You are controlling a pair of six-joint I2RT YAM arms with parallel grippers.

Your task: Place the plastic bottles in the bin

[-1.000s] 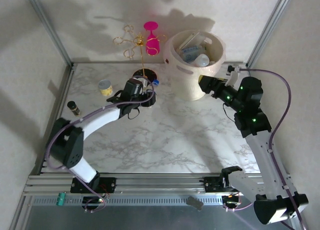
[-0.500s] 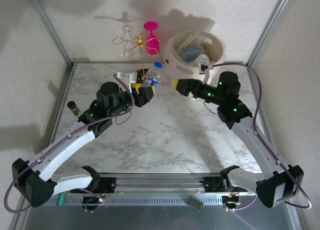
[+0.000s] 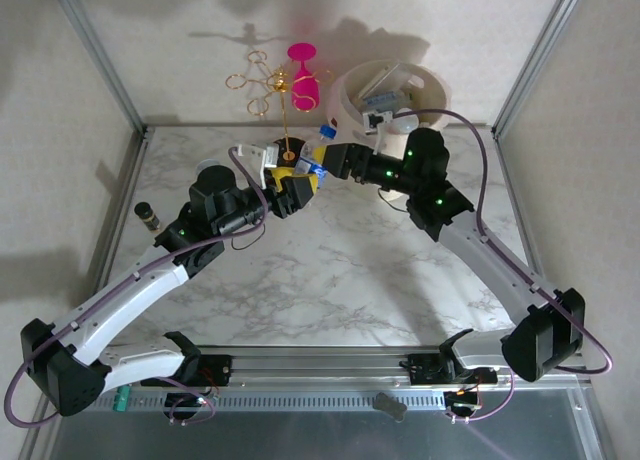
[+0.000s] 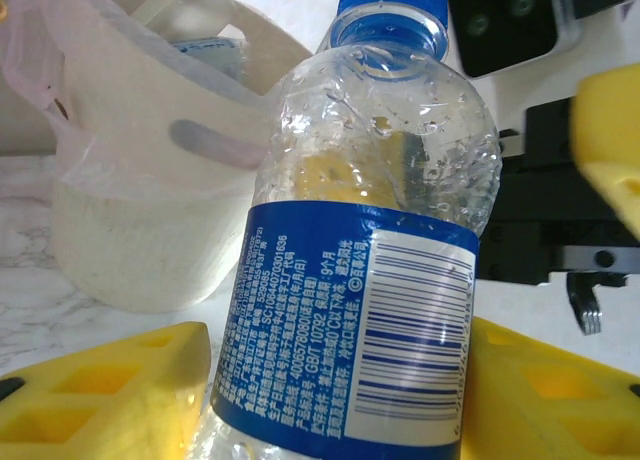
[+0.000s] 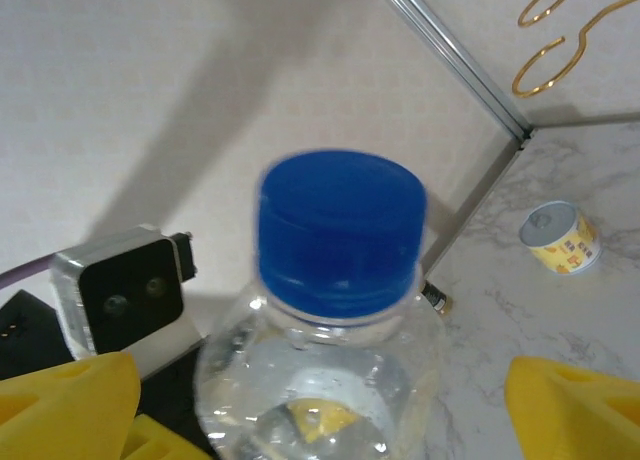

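Left pincer [image 4: 335, 380] pinches the blue-capped bottle [image 4: 370, 210]. Right pincer [image 5: 315, 390] stands spread either side of its neck. Risk: if the left lets go early, the bottle drops short of the bin [image 4: 120, 240].

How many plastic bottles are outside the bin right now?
1: the blue-capped bottle, clamped in the left gripper, open right gripper flanking its top. The arms could hide others.

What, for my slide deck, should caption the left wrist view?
Left gripper clamps a clear blue-capped bottle between its yellow jaws, the cream bin behind it.
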